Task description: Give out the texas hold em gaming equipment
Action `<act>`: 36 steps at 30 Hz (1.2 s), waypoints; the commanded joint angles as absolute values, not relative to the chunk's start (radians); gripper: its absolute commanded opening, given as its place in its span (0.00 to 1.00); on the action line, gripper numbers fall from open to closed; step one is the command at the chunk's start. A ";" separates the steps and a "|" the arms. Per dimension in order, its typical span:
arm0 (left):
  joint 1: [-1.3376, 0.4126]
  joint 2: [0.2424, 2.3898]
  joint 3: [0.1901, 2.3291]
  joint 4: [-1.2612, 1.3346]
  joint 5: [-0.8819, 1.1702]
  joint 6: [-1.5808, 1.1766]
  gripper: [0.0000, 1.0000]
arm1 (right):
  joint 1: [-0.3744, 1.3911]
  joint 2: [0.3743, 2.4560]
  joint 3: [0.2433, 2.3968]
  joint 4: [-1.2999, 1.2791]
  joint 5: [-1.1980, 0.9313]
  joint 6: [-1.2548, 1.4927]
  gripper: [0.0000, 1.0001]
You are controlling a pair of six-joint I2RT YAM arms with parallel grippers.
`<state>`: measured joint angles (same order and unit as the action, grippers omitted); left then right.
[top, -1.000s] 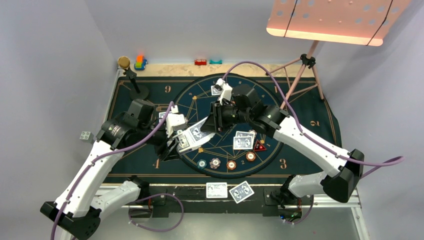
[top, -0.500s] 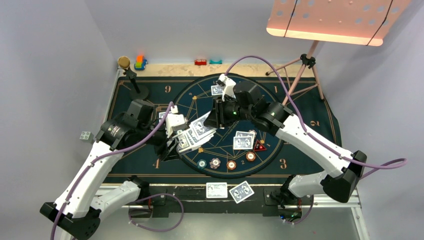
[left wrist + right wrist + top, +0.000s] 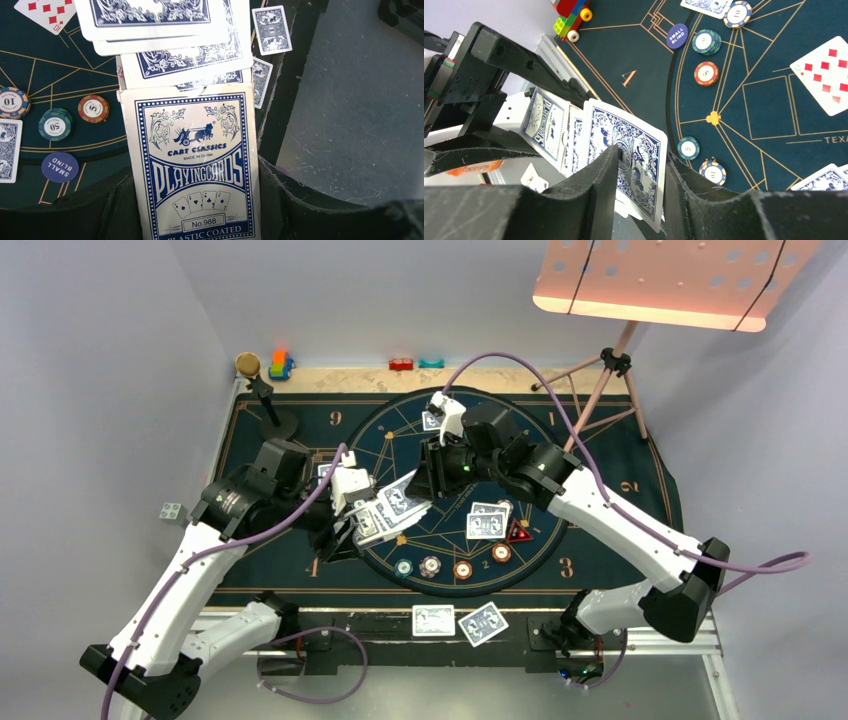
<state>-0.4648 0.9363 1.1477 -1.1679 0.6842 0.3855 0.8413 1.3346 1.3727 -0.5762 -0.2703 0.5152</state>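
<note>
- Blue-backed cards [image 3: 175, 30] fan out of the card box [image 3: 192, 165]. The left gripper [image 3: 196, 200] is clamped tight on the box at the 8 o'clock edge of the round layout [image 3: 390, 430].
- Right gripper [image 3: 642, 170]: jaws part-spread, straddling the top card [image 3: 624, 130]. Can't tell if it's actually clamped.
- Chips [image 3: 431, 565] in a row at 6 o'clock.
- Red marker [image 3: 518, 532] at 4 o'clock, touching two dealt cards [image 3: 487, 521].
- Two more cards [image 3: 433, 620] off the mat [image 3: 260, 440], 6 o'clock.
</note>
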 commanded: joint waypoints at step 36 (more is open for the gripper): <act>-0.460 0.926 1.172 -1.134 0.727 0.394 0.00 | 0.886 1.285 1.442 -0.684 -0.257 0.477 0.60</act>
<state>-0.4648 0.9363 1.1477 -1.1683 0.6849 0.3855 0.8818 1.3334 1.4136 -0.6785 -0.2775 0.4919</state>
